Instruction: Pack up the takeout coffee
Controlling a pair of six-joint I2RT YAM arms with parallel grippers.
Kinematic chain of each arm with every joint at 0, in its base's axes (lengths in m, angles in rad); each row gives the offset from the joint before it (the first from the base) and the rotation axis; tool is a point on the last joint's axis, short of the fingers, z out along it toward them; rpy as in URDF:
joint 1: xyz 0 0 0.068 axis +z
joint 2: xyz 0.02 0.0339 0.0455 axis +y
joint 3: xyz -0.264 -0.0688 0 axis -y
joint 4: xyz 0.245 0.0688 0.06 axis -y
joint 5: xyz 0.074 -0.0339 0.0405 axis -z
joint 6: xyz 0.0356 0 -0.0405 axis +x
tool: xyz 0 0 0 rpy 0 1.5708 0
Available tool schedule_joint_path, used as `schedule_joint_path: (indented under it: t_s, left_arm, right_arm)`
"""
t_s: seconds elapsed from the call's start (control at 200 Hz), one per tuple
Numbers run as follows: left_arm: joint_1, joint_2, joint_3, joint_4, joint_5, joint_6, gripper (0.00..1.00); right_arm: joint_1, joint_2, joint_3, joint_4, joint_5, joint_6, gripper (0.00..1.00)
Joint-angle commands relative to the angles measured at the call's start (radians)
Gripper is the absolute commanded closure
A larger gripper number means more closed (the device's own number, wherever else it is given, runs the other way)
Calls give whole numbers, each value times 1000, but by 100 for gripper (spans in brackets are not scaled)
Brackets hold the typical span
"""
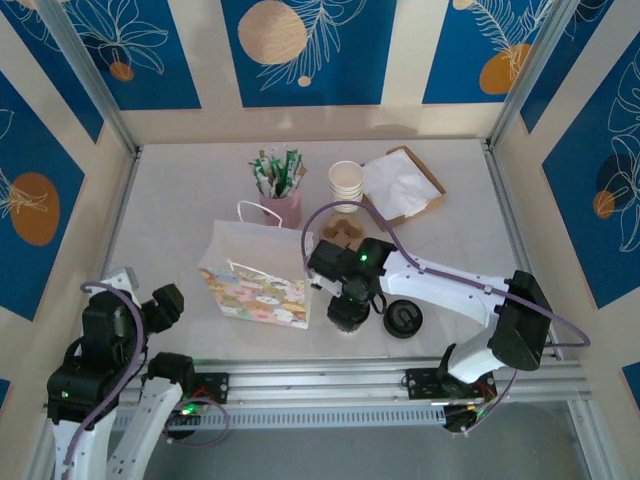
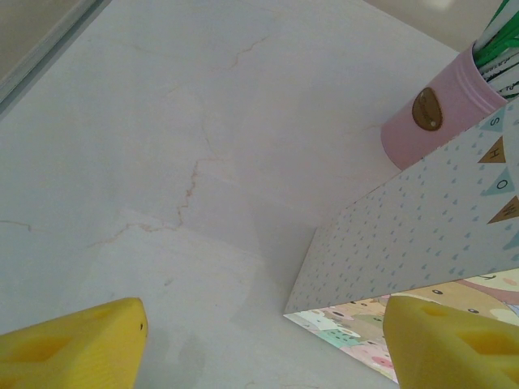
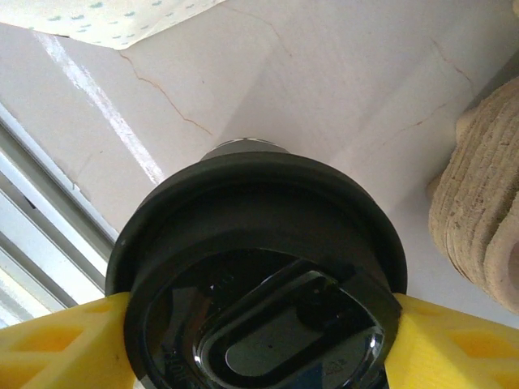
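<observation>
Black plastic, domed and glossy: the lid of the takeout coffee [image 3: 259, 267], a small cream paper cup standing near the near edge of the bench [image 1: 170, 220], between the paper bag [image 1: 255, 285] and a loose black lid [image 1: 403, 319]. Your right gripper [image 1: 348, 305] grasps it, with a yellow finger [image 3: 57, 344] pressed to each side of the lid's rim. Your left gripper [image 2: 263, 344] is released, its jaws wide with nothing between them, over bare marbled surface toward the near left corner. The bag is matte paper with a dotted side panel, a pastel printed face and white cord handles; you cannot tell its contents. Behind it, toward the far edge, a pink cylindrical cup [image 1: 282, 208] holds green-and-white sachets [image 1: 275, 172] standing on end. Beside that is a stack of lidless cream cups [image 1: 346, 183]. A shallow brown cardboard tray [image 1: 432, 185] holds crumpled white napkins [image 1: 395, 185]. Stacked brown moulded-pulp cup carriers lie mid-bench, just behind the right gripper.
</observation>
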Motion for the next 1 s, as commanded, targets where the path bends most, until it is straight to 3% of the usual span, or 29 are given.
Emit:
schedule_joint_path:
  t_s: [0.0,0.19,0.535,0.995]
  left_arm:
    - [-7,8,-7,-2,10,-11,24]
    - [-6,6,-7,-4,10,-10,24]
    - [-6,11,-4,-5,21,-9,24]
    - [-5,58,82,-19,-4,35,24]
  right_arm:
    - [16,77,-45,-36,42,30,29]
    - [-23,7,-27,-26,-11,68,30]
    - [-69,-80,35,-68,2,142,30]
    - [-79,-73,-10,-80,52,229,30]
